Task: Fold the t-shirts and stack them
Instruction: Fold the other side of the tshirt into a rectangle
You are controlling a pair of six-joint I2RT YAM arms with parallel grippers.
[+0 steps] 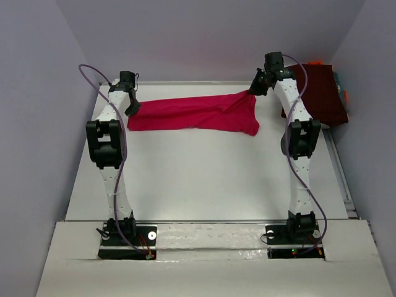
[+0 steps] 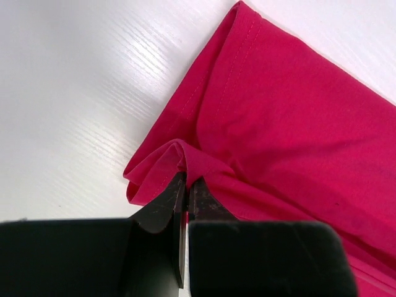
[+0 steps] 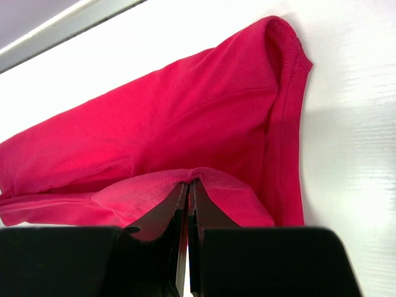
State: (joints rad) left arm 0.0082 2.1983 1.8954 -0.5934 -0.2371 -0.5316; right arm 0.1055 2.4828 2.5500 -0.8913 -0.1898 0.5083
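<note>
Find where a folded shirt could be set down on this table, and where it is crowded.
Widest bare patch of table: between the left arm and right arm, from the pink shirt to the near edge. A thin strip is free behind that shirt. Crowded: the far right corner, with the maroon shirt and that arm.

Crimson-pink t-shirt (image 1: 193, 115), dark maroon t-shirt (image 1: 318, 93), white table (image 1: 204, 179), lilac walls (image 1: 204, 37)

a crimson-pink t-shirt (image 1: 195, 116) lies stretched in a long, rumpled band across the upper middle. a dark maroon garment (image 1: 325, 93) lies at upper right.
</note>
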